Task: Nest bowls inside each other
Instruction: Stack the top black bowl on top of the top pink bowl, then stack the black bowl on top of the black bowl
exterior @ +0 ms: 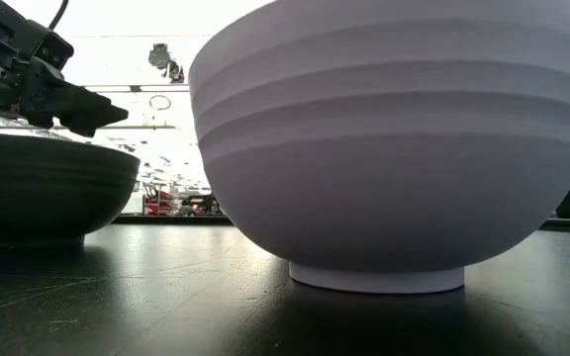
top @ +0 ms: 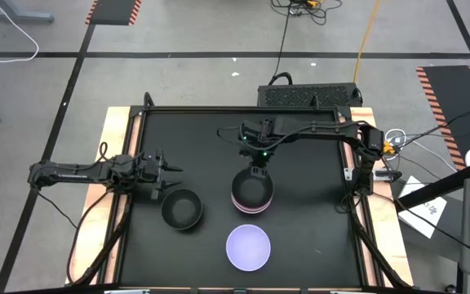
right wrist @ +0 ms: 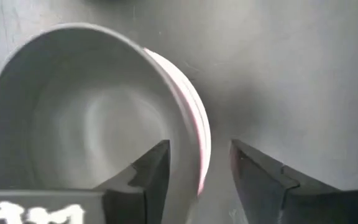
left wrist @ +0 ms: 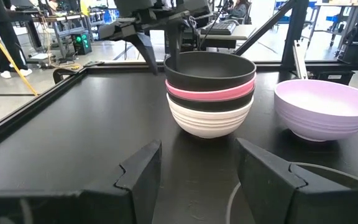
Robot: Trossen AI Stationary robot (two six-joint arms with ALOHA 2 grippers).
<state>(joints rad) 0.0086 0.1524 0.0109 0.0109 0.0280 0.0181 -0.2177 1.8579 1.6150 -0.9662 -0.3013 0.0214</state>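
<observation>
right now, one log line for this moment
stack: black on pink, black, white | right gripper: open at stack rim | left gripper: open by black bowl | lavender bowl: alone

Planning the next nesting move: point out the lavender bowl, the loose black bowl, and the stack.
Pale lavender round plastic bowl (top: 247,247), high view, inside bottom.
Single black round plastic bowl (top: 181,208), high view, inside bottom.
Nested bowl stack (left wrist: 211,93), left wrist view, pink band.

No text, label, brand or number could be read in any view. A few white marks showed on the dark part at the edge of the right wrist view, too blurred to make out.
</observation>
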